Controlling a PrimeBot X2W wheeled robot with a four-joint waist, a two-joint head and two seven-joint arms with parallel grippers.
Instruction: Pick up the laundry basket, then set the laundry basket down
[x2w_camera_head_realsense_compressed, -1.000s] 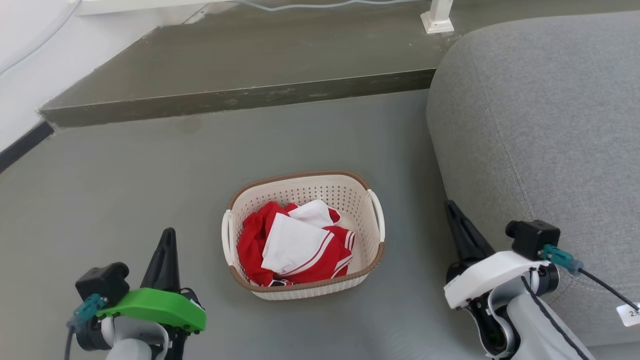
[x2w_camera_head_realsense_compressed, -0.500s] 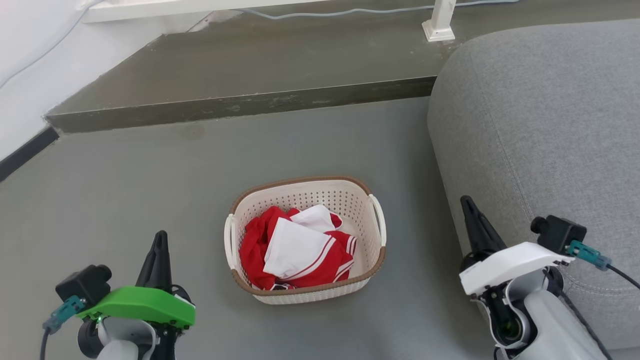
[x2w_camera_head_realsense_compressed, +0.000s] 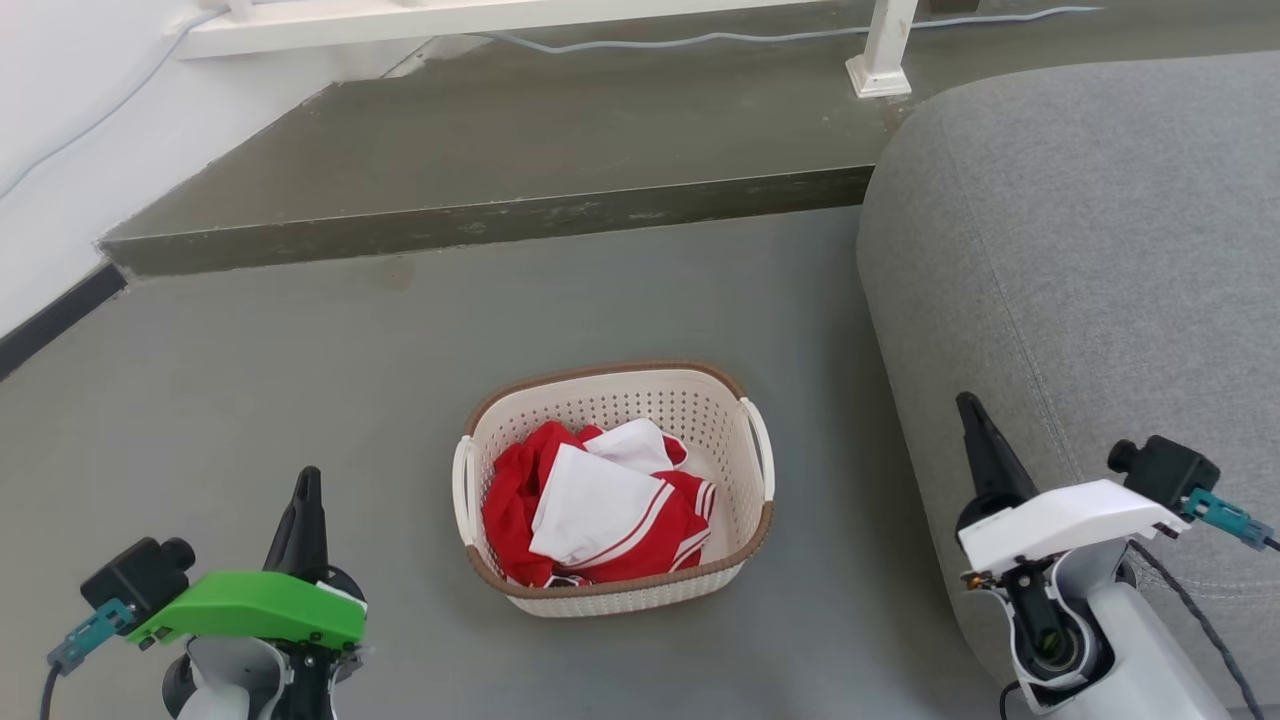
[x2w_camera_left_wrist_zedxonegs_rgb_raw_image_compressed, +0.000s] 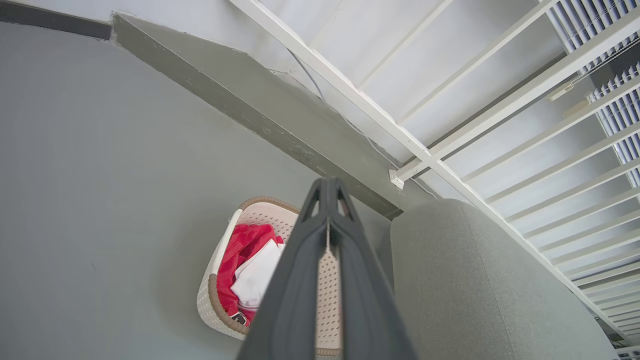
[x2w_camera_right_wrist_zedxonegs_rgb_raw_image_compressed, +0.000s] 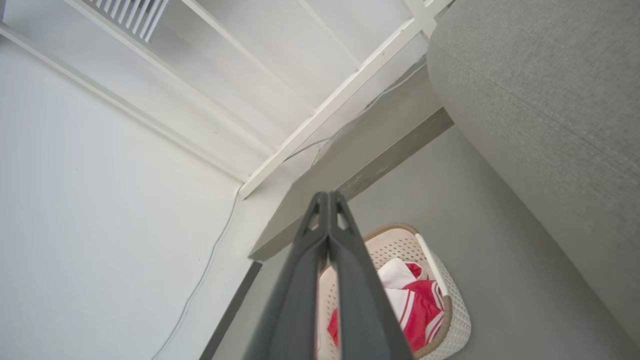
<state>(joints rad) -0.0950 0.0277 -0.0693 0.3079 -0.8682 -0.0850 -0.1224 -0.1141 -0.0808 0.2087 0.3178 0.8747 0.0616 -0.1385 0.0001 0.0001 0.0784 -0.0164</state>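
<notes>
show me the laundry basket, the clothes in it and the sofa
cream perforated plastic laundry basket (x2w_camera_head_realsense_compressed: 620, 405): head view, far wall
red and white clothes (x2w_camera_head_realsense_compressed: 590, 510): head view, white fabric
grey fabric sofa (x2w_camera_head_realsense_compressed: 1080, 250): head view, rounded arm

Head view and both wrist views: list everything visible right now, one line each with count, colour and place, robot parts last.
laundry basket: 1, cream-white with brown rim, on the floor between the grippers, touched by neither
clothes: 1 heap, red and white, inside the laundry basket
sofa: 1, grey, right of the basket
floor: grey, under everything
raised step: 1, darker grey, beyond the basket
railing post: 1, white, on the step
cable: 1, pale, along the step's far edge
wall: white, far left
left gripper: 1, dark fingers, green cover, lower left, shut
right gripper: 1, dark fingers, white cover, lower right beside the sofa, shut
</notes>
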